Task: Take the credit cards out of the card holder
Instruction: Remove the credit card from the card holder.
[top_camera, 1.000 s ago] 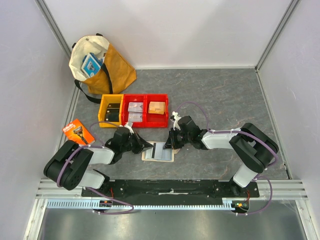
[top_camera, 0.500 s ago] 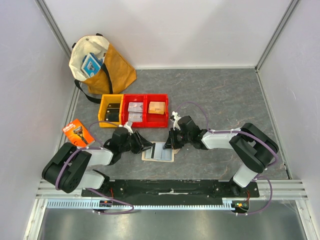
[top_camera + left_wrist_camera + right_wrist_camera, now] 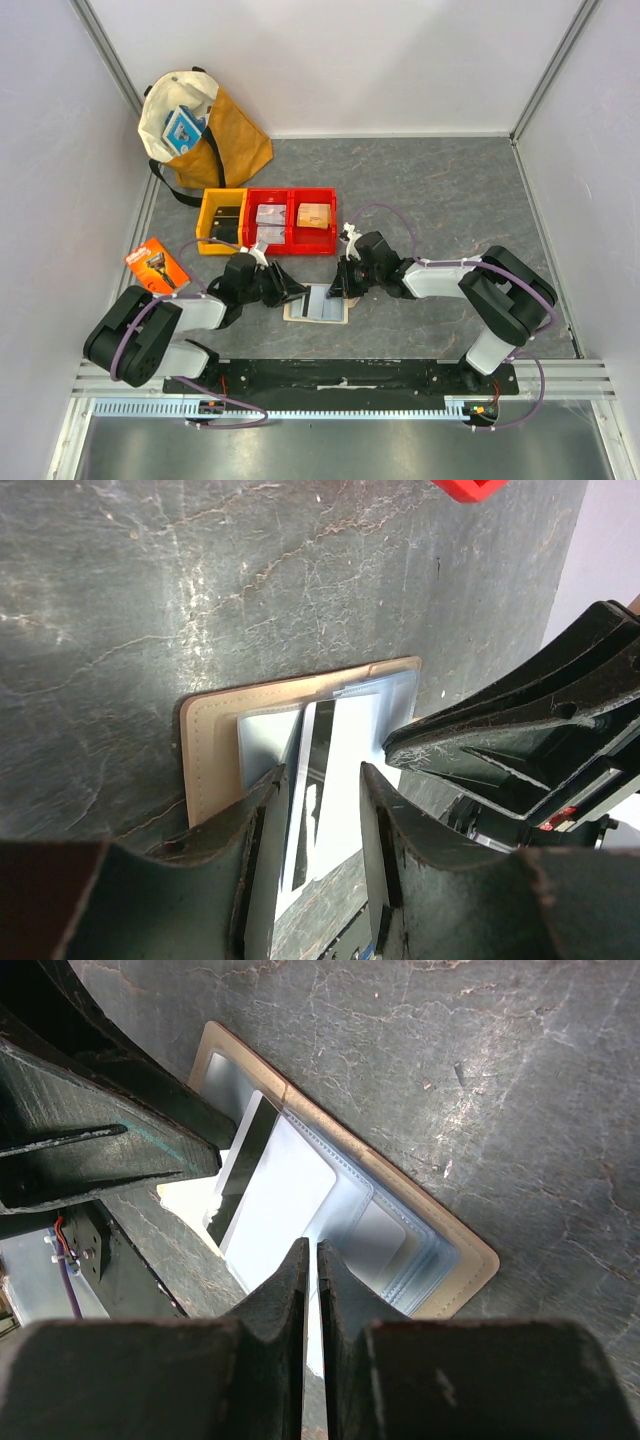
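Observation:
The card holder point(image 3: 318, 303) lies open on the grey table between both arms, beige rim point(image 3: 210, 750) and clear sleeves point(image 3: 385, 1235) facing up. A light grey credit card point(image 3: 280, 1195) with a dark stripe sticks partly out of a sleeve toward the left. It also shows in the left wrist view point(image 3: 345, 740). My left gripper point(image 3: 322, 772) is open, low over the holder's left side point(image 3: 292, 290), its fingers either side of the card. My right gripper point(image 3: 312, 1255) is shut, tips down at the holder's right part point(image 3: 336, 290). The yellow and blue card is hidden.
Red bins point(image 3: 292, 220) and a yellow bin point(image 3: 221, 222) stand just behind the holder. An orange razor package point(image 3: 157, 263) lies at the left. A tan bag point(image 3: 205, 125) sits at the back left. White walls enclose the table.
My left gripper has drawn back very slightly to the left. The holder, the card and the right gripper have stayed in place.

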Motion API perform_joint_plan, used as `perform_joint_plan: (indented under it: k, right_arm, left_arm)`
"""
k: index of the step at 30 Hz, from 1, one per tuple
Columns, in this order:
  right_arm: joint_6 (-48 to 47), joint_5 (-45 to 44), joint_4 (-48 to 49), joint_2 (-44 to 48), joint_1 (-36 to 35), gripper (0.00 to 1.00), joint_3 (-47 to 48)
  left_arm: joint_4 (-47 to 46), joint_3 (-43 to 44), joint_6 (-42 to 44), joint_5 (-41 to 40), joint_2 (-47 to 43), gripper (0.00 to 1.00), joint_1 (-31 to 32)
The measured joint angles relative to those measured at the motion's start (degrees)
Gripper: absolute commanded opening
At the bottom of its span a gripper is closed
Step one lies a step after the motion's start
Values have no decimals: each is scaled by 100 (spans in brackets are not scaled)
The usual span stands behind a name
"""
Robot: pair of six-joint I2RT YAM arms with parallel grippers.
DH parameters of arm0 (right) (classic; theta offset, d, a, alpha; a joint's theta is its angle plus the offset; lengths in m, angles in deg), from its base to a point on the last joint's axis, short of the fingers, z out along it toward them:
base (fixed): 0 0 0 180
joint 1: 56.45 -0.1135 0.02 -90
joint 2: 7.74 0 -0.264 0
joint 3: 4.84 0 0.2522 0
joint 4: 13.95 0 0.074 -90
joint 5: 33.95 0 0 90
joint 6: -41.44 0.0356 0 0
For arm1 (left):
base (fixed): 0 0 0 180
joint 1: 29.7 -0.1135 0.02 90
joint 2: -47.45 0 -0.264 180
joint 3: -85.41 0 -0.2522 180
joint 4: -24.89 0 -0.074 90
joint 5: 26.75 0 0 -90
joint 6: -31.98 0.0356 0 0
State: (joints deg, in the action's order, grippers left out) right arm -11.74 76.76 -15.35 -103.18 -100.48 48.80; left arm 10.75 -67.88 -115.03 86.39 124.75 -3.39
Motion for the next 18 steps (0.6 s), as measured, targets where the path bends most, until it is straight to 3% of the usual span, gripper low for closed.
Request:
perform_joint_plan:
  k: [12, 18]
  right_arm:
    - [0, 0, -33, -7, 2, 13, 20]
    - [-2, 2, -55, -9, 2, 13, 31]
  left_arm:
    - [-13, 177, 162, 306, 291, 41, -17]
    - [-4, 175, 195, 299, 356, 17, -20]
